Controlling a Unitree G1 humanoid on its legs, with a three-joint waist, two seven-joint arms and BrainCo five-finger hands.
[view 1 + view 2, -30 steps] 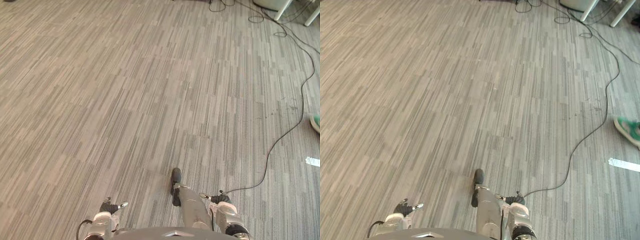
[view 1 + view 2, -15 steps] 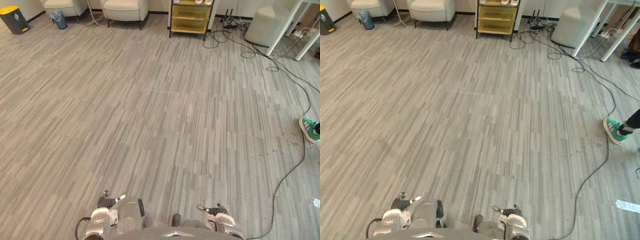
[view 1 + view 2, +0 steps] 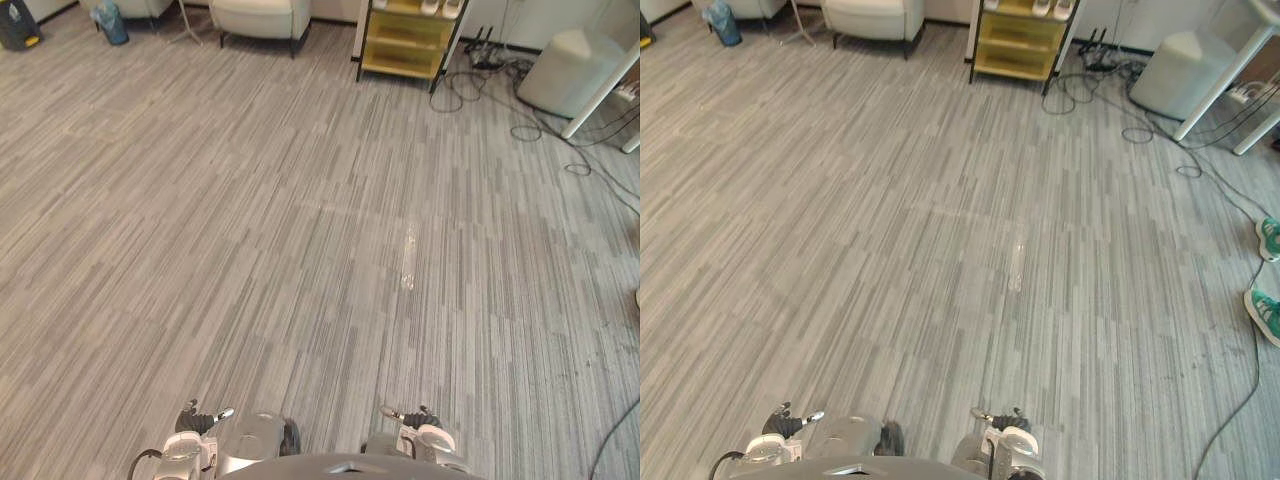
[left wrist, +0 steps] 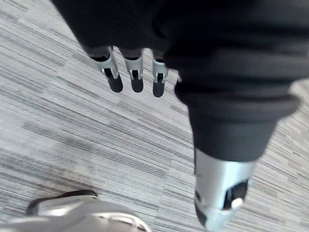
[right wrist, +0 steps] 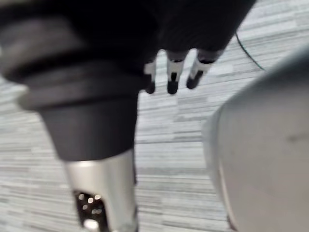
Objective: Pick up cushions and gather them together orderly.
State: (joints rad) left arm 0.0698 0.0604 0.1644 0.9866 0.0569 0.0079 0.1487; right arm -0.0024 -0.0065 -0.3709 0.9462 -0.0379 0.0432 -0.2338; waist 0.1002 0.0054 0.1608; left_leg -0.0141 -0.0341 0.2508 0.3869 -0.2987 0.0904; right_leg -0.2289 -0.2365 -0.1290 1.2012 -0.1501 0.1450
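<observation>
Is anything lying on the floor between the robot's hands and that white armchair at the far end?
Nothing visible does. The left hand and right hand hang open and low, and only bare carpet stretches to the white armchair. The cables and a person's green shoes lie well off to the right.

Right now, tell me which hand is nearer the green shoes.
Right. The green shoes stand to the robot's right; the right hand hangs on that side, the left hand on the other.
</observation>
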